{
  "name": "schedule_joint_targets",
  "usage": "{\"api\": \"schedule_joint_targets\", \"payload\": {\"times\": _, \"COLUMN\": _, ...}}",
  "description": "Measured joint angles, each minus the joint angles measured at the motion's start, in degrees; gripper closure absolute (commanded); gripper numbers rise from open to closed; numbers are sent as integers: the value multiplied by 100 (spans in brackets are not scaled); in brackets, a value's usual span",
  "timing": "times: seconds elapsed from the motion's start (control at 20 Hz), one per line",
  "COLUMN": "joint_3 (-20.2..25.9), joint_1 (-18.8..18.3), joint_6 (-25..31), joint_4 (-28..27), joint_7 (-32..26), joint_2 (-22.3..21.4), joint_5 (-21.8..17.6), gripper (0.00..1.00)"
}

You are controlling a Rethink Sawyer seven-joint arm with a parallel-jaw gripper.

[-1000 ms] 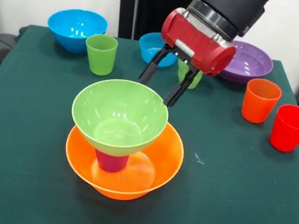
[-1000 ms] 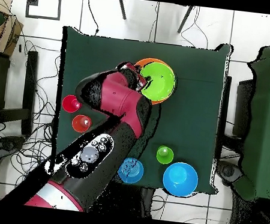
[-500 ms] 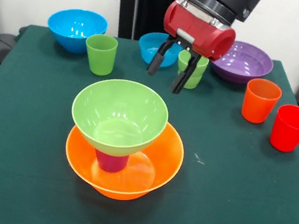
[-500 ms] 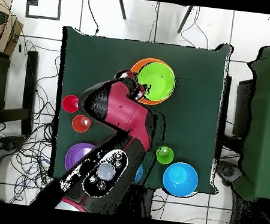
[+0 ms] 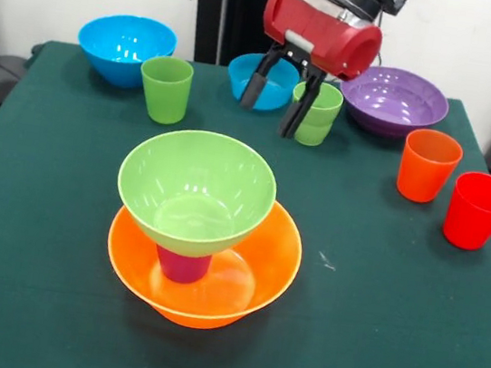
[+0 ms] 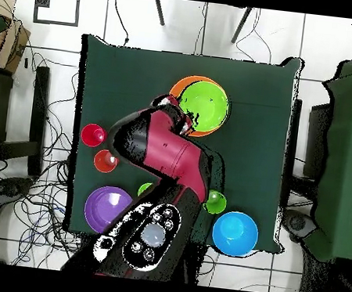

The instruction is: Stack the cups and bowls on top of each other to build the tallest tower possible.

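Note:
The tower stands mid-table: a big orange bowl holds an upturned magenta cup, and a lime green bowl sits on the cup. My gripper hangs open and empty behind the tower. It is just left of and in front of a green cup. A second green cup stands at the back left. An orange cup and a red cup stand at the right. From overhead the green bowl covers most of the orange bowl.
A large blue bowl sits at the back left corner. A smaller blue bowl lies behind my gripper, and a wide purple bowl at the back right. In the overhead view my arm hides the smaller blue bowl.
My gripper has risen and drawn back from the green bowl's rim toward the green cup at the rear. It stayed open. The tower has not moved.

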Motion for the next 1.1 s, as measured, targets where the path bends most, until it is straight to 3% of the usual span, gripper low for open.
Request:
{"api": "schedule_joint_targets", "payload": {"times": 0.6, "joint_3": 829, "joint_1": -707, "joint_6": -1, "joint_4": 206, "joint_7": 0, "joint_2": -618, "joint_5": -434, "gripper": 0}}
{"api": "schedule_joint_targets", "payload": {"times": 0.95, "joint_3": 1833, "joint_1": -1567, "joint_6": -50, "joint_4": 535, "joint_7": 0, "joint_2": -922, "joint_5": -661, "gripper": 0}}
{"api": "schedule_joint_targets", "payload": {"times": 1.1, "joint_3": 2072, "joint_1": -1771, "joint_6": -51, "joint_4": 636, "joint_7": 0, "joint_2": -966, "joint_5": -768, "gripper": 0}}
